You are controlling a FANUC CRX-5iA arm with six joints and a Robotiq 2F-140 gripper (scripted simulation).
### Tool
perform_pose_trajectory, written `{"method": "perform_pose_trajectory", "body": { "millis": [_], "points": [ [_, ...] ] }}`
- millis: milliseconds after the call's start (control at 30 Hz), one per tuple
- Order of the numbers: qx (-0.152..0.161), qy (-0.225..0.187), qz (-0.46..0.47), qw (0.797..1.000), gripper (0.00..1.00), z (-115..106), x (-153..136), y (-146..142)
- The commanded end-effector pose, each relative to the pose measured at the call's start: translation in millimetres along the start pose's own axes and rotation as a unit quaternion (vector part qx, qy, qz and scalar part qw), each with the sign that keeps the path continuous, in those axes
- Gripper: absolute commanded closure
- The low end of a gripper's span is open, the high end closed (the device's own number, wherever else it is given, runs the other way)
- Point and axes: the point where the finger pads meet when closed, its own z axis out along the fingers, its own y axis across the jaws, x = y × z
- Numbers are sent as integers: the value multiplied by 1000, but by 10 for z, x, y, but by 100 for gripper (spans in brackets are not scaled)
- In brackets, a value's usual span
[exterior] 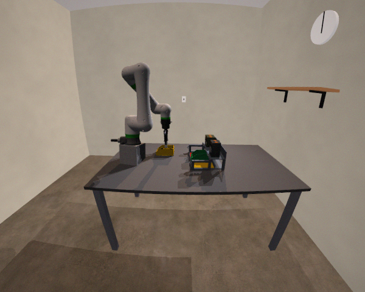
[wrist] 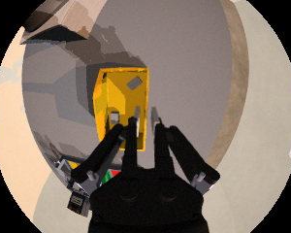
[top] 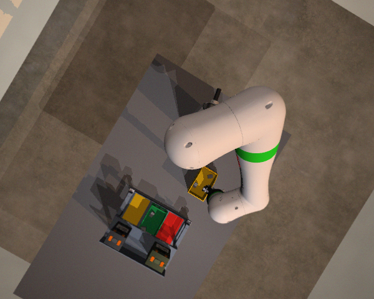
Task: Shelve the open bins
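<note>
The yellow bin [top: 200,180] [exterior: 165,152] [wrist: 127,99] stands on the table with grey parts inside. My gripper [top: 207,189] [exterior: 166,146] [wrist: 145,113] points down at one long side wall of it, fingers a small gap apart. In the wrist view one fingertip is over the bin's inside and the other outside, with the wall's line between them; contact is not visible. The green bin [top: 154,218] [exterior: 199,154] is in the middle place of the shelf [top: 136,238] [exterior: 224,158], parts in it. The yellow mark [top: 134,210] [exterior: 202,165] and red mark [top: 170,225] lie either side.
Two dark boxes with orange patches, one [top: 114,239] [exterior: 215,148] and another [top: 157,260] [exterior: 209,137], stand on the shelf's rear board. The robot's grey base block [exterior: 131,153] is on the bin's side away from the shelf. The shelf has raised frame bars and corner posts.
</note>
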Motion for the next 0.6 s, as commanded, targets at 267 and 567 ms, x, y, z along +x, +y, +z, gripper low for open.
{"method": "perform_pose_trajectory", "body": {
  "millis": [267, 567],
  "points": [
    [0, 0, 0, 1000, 85, 69, -2, 1],
    [0, 0, 0, 1000, 85, 80, -2, 1]
  ]
}}
